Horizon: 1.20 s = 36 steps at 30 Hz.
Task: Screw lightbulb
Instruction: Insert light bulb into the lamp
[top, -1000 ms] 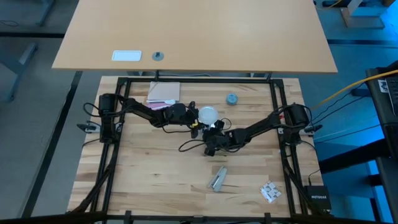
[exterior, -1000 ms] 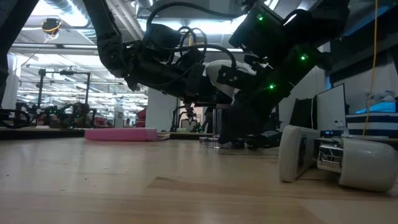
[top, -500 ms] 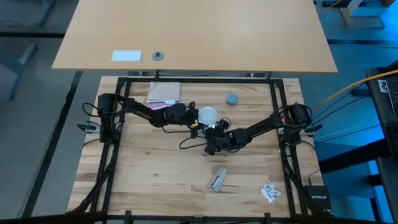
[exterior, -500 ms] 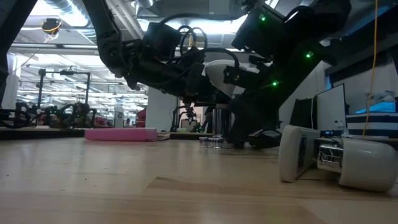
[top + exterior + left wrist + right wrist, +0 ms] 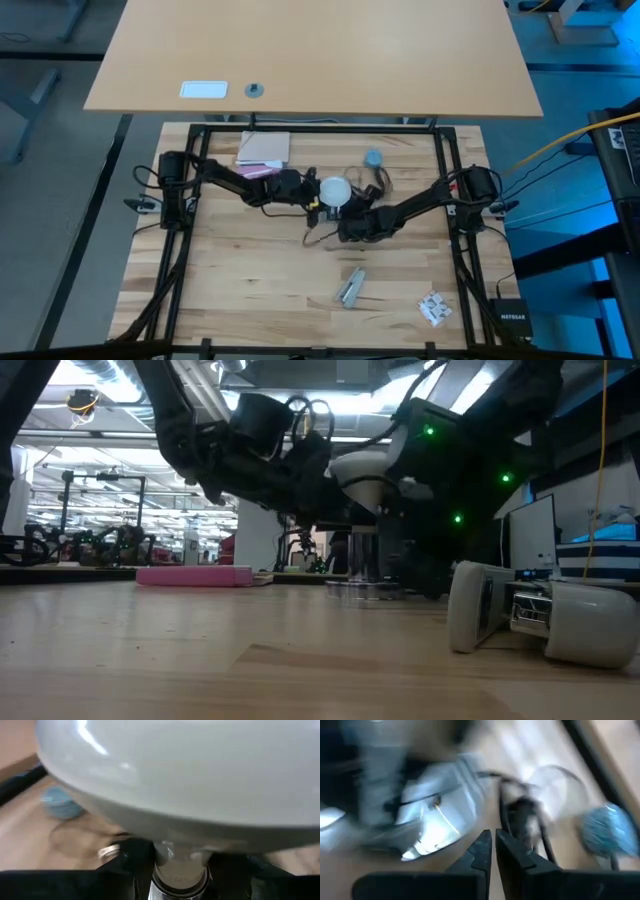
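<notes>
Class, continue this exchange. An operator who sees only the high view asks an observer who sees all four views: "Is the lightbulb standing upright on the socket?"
Observer: Yes. In the low view the lightbulb sits upright on top of the silvery socket.
Operator: Does the left hand have it?
Observer: In the left wrist view, the left hand has its fingers on either side of the bulb's neck.
Operator: And the right hand?
Observer: The right wrist view shows the right hand shut, with nothing in it.

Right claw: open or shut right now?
Shut. In the right wrist view the right claw has its two dark fingertips nearly touching, nothing between them.
</notes>
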Motion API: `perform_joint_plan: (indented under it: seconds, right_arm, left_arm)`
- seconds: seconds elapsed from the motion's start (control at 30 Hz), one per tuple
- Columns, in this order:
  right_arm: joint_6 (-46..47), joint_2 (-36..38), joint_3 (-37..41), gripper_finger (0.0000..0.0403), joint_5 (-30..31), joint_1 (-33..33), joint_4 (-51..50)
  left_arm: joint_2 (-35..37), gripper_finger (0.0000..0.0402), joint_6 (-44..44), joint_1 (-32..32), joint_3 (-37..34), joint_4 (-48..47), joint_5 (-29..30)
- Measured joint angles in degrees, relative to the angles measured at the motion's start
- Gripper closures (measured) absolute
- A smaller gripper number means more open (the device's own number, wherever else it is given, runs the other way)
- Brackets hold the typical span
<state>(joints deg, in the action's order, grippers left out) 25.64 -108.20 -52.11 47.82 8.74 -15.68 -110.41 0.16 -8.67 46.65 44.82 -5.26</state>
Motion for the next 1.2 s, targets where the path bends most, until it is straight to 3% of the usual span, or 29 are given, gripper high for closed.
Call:
perform_joint_plan:
  seconds: [0.1, 0.33, 0.6, 0.97, 1.2]
  right_arm:
    - [2.20, 0.20, -0.16, 0.0382, 3.16, 0.05, -3.19]
    - [3.06, 0.51, -0.25, 0.0396, 2.96, 0.14, -3.78]
    - [1.38, 6.91, -0.29, 0.0390, -4.09, 0.85, -5.51]
    - [-5.21, 19.73, -0.51, 0.0387, -6.12, 7.85, -7.99]
    - [-6.06, 20.71, -0.51, 0.0386, -10.68, 8.83, -6.78]
  left_arm:
    - [0.00, 0.0247, -0.04, 0.45, -0.02, 0.01, -0.53]
    - [0.00, 0.0247, 0.27, 1.23, -0.04, -0.03, 0.12]
    - [0.02, 0.0247, -0.43, 0.41, -0.08, 0.23, 0.07]
    - [-0.02, 0.0247, -1.17, 0.18, -0.07, 0.29, 0.40]
    - [-0.07, 0.0247, -1.22, 0.18, -0.10, 1.52, 0.51]
